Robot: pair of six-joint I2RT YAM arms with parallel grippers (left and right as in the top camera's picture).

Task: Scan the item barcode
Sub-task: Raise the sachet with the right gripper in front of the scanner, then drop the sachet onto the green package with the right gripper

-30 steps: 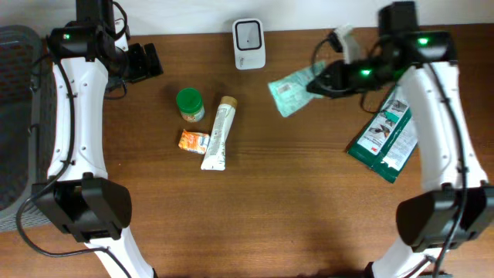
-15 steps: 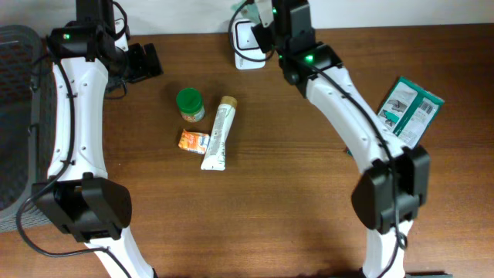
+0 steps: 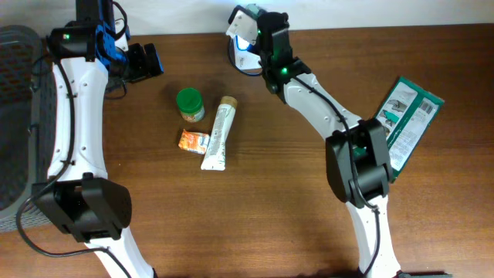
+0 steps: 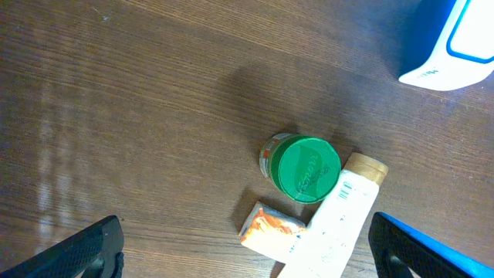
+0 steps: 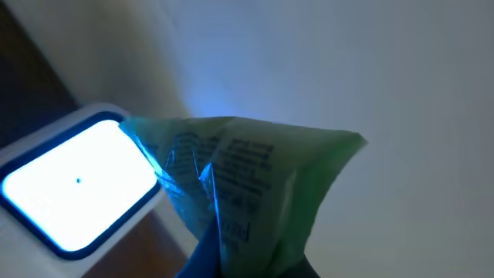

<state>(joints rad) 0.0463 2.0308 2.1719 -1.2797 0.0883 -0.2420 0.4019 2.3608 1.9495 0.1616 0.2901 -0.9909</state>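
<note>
Pouch (image 5: pixel 247 185) pinched by one end in the right claw (image 3: pixel 254 25), clenched tight. Held aloft at the table's back edge, just above and beside the lit scanner (image 5: pixel 73 181), likely to turn its print toward the glowing window. Looks thin, crinkled, pale green, with lines of small dark print; washed blue by the glow; no barcode made out. Farther off, left claw (image 3: pixel 148 60) spread wide and empty, parked well apart, probably to stay clear. Jar (image 4: pixel 307 167) and tube (image 4: pixel 333 232) lying untouched between.
</note>
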